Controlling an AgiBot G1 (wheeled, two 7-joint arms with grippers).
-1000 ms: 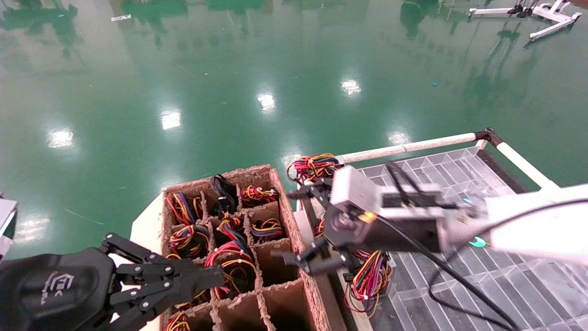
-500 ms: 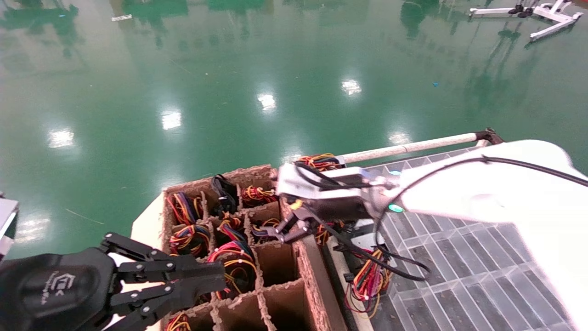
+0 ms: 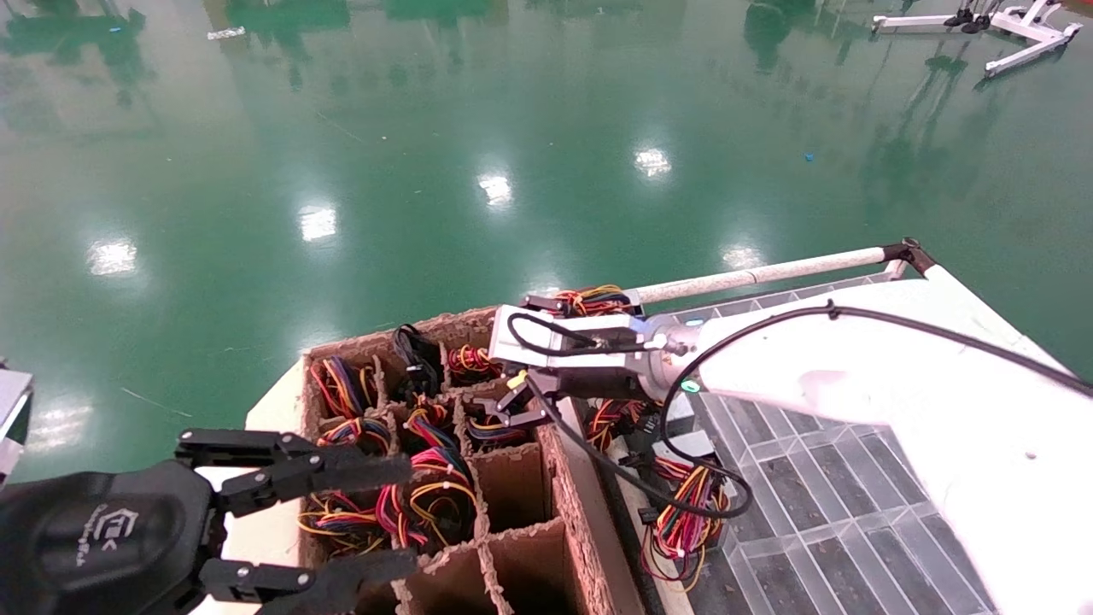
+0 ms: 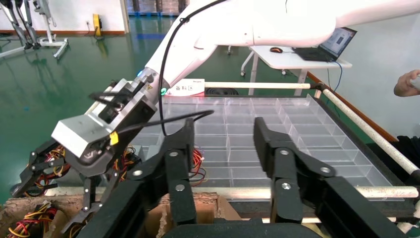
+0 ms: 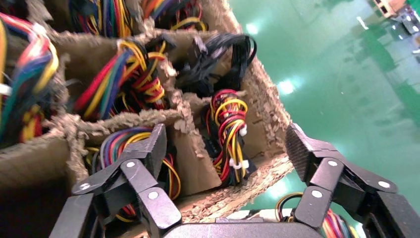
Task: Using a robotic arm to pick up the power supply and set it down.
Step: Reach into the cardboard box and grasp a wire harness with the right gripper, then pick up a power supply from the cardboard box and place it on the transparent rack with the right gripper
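White logo on left wrist, text unreadable.

Only the right gripper spread wide

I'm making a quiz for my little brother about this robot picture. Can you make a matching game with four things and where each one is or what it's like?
Things:
1. right gripper
2. left gripper
3. cardboard divider box
4. clear plastic tray

Descriptions:
A. open, low at the robot's left, at the box's near corner
B. brown, cells holding bundles of coloured wires
C. see-through grid on the robot's right
D. open, over the box's far cells

Pairs: 1-D, 2-A, 3-B, 4-C
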